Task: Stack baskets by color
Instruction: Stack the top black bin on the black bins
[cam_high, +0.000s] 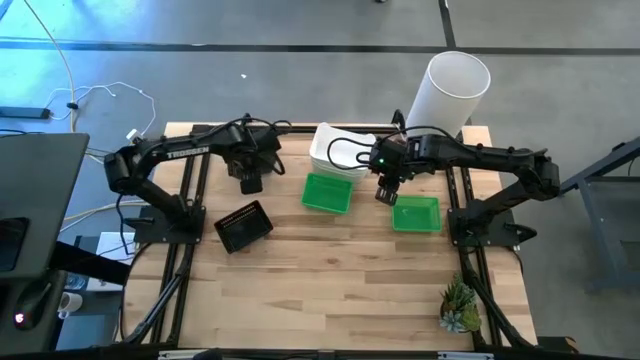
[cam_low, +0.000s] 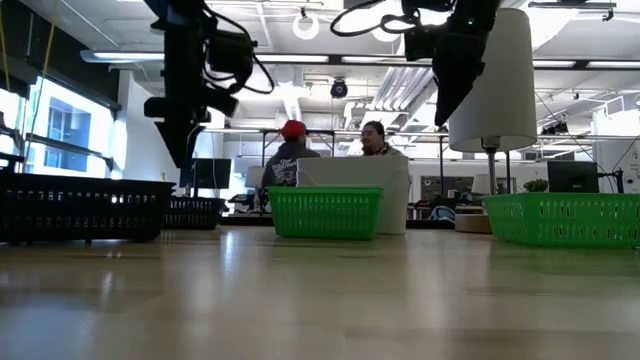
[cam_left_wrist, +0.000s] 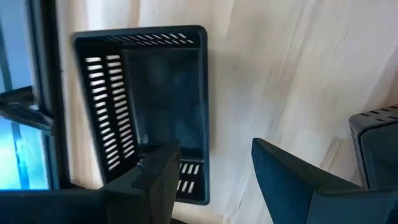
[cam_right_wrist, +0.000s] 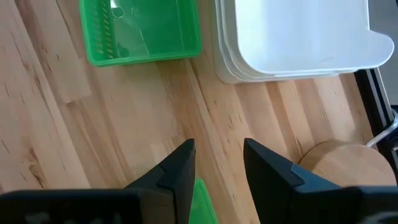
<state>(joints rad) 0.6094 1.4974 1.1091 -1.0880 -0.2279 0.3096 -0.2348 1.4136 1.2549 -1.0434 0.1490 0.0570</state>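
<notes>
- Start with the pale wooden slatted table: every basket you need sits in its far half.
- The stack of larger white plastic baskets is at the far middle — nested already, so leave it alone.
- One bright green mesh-sided plastic basket lies just in front of that white stack; a second green basket sits apart to its right. Both look light and slightly springy, so I'd pinch a long wall near its middle, and gently — thin plastic will flex and slide on smooth wood.
- A black slotted plastic basket rests near the table's left side; another black basket lies under the left arm. The slots should give the fingers purchase on a wall.
- The left gripper hangs above the table, its jaws apart and holding nothing.
- The right gripper hovers between the two green baskets, its jaws apart and empty.
</notes>
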